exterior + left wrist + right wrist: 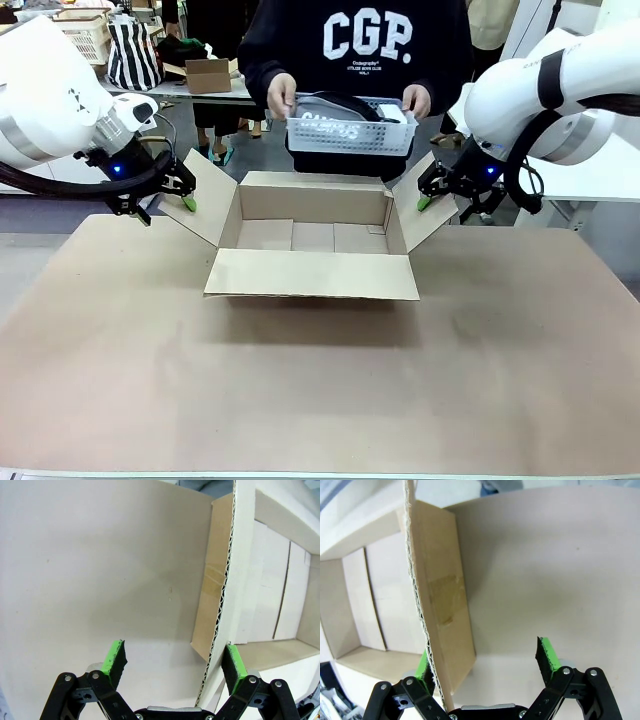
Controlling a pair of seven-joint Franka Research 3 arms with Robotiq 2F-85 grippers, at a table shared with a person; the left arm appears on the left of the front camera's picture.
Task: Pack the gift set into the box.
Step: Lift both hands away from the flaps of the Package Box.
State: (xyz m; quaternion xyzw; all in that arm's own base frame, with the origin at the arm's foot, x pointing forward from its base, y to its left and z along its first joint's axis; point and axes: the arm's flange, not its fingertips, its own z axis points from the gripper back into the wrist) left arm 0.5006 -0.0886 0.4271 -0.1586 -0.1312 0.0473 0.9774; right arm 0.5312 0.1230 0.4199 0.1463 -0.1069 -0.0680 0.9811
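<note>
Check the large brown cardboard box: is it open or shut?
Open: the large brown cardboard box has its flaps spread outward, and its bare floor shows.

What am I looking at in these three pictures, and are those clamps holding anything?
Two white robot arms work at a brown table. The wide picture looks across it from between them; the other two come from cameras on each wrist. The left gripper and right gripper are open, each with a side flap of the box between its green pads, clamping nothing. The box stands open and looks empty. Beyond it a person holds a white basket of dark items.
</note>
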